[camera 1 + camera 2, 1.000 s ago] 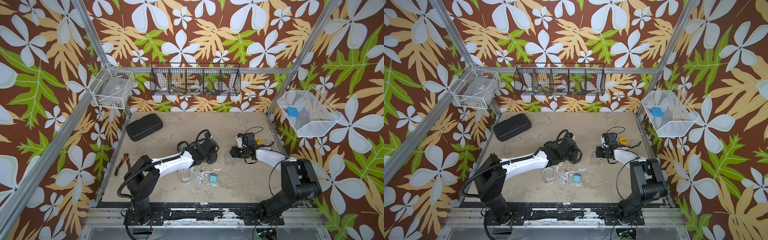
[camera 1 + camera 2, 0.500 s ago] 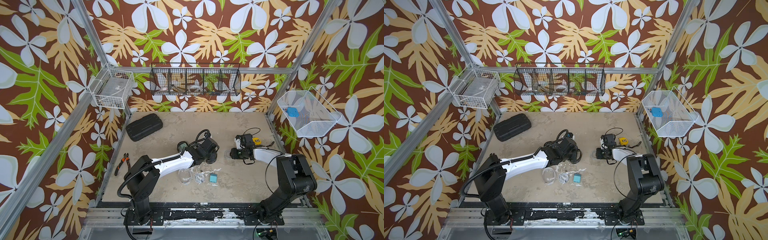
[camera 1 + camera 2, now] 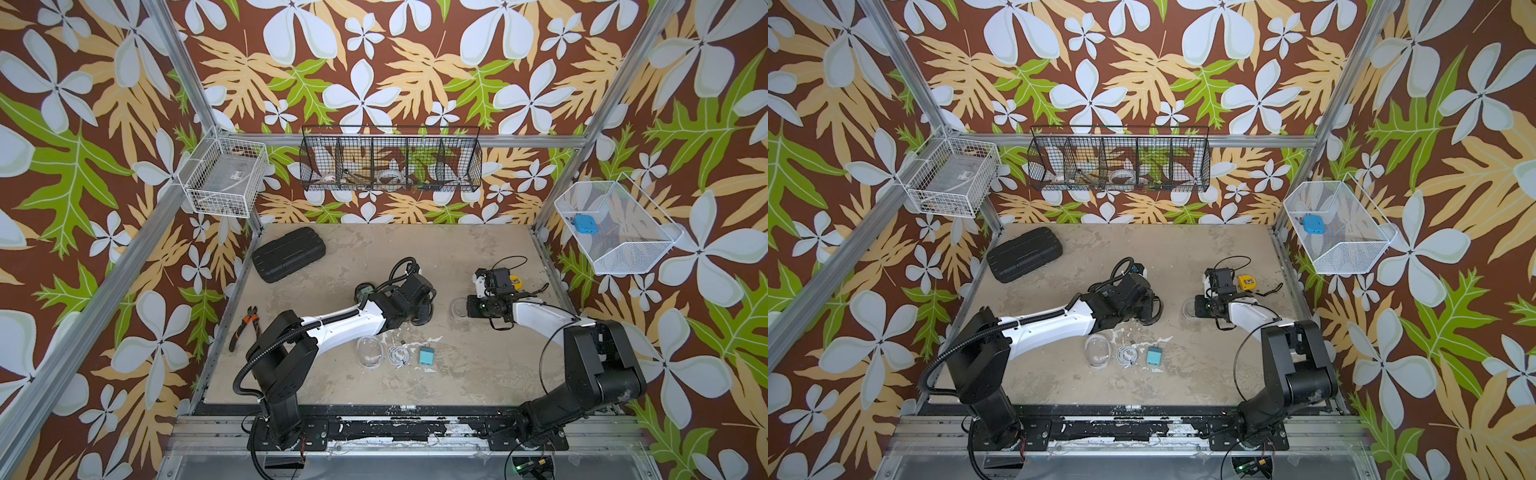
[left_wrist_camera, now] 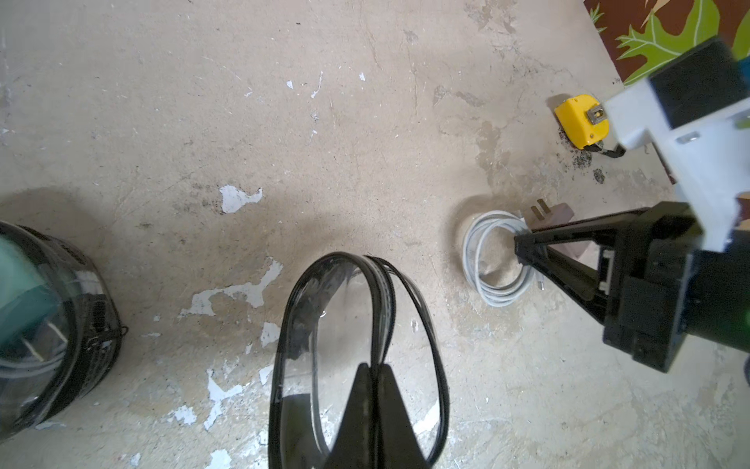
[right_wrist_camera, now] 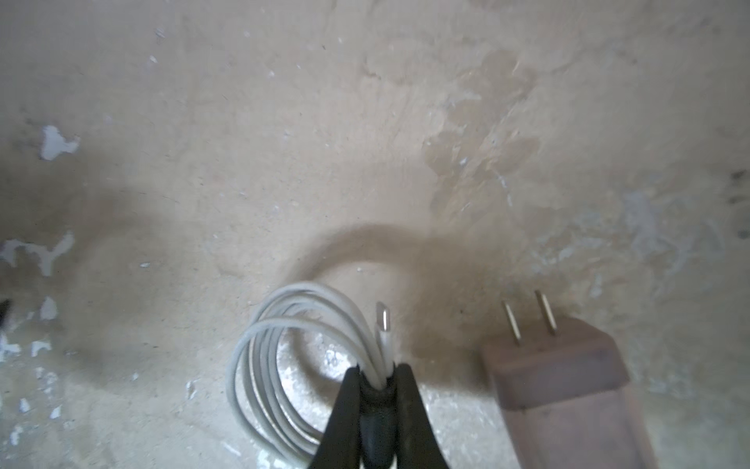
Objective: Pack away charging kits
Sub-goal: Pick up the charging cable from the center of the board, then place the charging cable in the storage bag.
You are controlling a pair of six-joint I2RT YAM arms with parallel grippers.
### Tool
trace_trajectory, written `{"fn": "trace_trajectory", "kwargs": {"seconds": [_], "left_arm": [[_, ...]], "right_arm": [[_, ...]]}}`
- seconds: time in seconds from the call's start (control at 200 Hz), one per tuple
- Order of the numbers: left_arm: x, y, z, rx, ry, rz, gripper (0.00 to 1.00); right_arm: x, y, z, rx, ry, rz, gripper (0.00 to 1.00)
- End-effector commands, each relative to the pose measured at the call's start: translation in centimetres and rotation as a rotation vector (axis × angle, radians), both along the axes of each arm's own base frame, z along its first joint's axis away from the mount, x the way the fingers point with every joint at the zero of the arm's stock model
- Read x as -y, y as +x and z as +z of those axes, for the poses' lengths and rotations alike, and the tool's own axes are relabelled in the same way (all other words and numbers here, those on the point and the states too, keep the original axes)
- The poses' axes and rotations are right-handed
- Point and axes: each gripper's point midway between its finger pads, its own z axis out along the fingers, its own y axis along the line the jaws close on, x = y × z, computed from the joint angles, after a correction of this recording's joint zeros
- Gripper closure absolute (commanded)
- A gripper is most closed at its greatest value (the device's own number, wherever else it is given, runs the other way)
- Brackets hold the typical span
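The left jaws were pinched shut on the rim of the open pouch (image 4: 337, 320), a clear black-rimmed one standing on edge around the middle of the surface (image 3: 457, 249) with its zip gaping wide. Near it sat the packed pouch (image 4: 81, 308), also black-rimmed, with a greenish plug (image 4: 20, 280) and some white cord (image 4: 28, 367) inside. Over on the right side, the right jaws were clamped on a few strands of the coiled white cable (image 5: 284, 325), with one metal connector tip poking out past them. Honestly couldn't tell whether that coil was resting on the surface or just off it. The dusty pink plug (image 5: 560, 377) lay just beside the coil, prongs out, not in the jaws. The third kit was loose toward the front in both top views: clear pouch (image 3: 369, 352), small cable coil (image 3: 397, 356) and teal plug (image 3: 426, 356), side by side in a row. A yellow tape measure (image 4: 580, 119) sat just beyond the wrist of the right arm (image 3: 540, 316), and the black ribbed case (image 3: 289, 254) was in the back left corner.
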Motion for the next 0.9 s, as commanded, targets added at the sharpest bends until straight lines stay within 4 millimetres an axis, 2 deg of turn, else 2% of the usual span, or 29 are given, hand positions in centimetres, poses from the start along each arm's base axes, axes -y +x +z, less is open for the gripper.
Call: {"fn": "trace_trajectory", "kwargs": {"seconds": [0.0, 0.085, 0.19, 0.345, 0.48, 0.676, 0.776, 0.896], "left_arm": [[0.3, 0.2, -0.3, -0.009, -0.029, 0.015, 1.0], [0.4, 0.2, -0.6, -0.019, -0.042, 0.021, 1.0], [0.8, 0.2, -0.8, -0.03, -0.052, 0.02, 1.0], [0.8, 0.4, -0.7, -0.028, -0.06, 0.03, 1.0], [0.7, 0.4, -0.7, -0.026, -0.066, 0.039, 1.0], [0.5, 0.1, 0.1, -0.008, -0.132, 0.04, 1.0], [0.2, 0.0, 0.6, 0.004, -0.157, 0.041, 1.0], [0.4, -0.4, 1.7, 0.028, -0.208, 0.013, 1.0]], "right_arm": [[-0.7, -0.3, 2.2, 0.036, 0.027, 0.011, 0.9], [-1.6, -0.7, 4.6, 0.075, 0.032, 0.032, 0.9], [-3.8, -1.6, 7.1, 0.113, 0.05, 0.075, 0.9], [-7.4, -2.6, 8.4, 0.113, 0.13, 0.134, 0.9], [-9.5, -2.9, 7.5, 0.084, 0.165, 0.171, 0.9], [-11.1, -3.8, 5.3, 0.032, 0.188, 0.212, 0.9], [-10.9, -4.3, 3.4, -0.006, 0.168, 0.208, 0.9], [-10.5, -4.3, 2.4, -0.015, 0.141, 0.203, 0.9]]}}
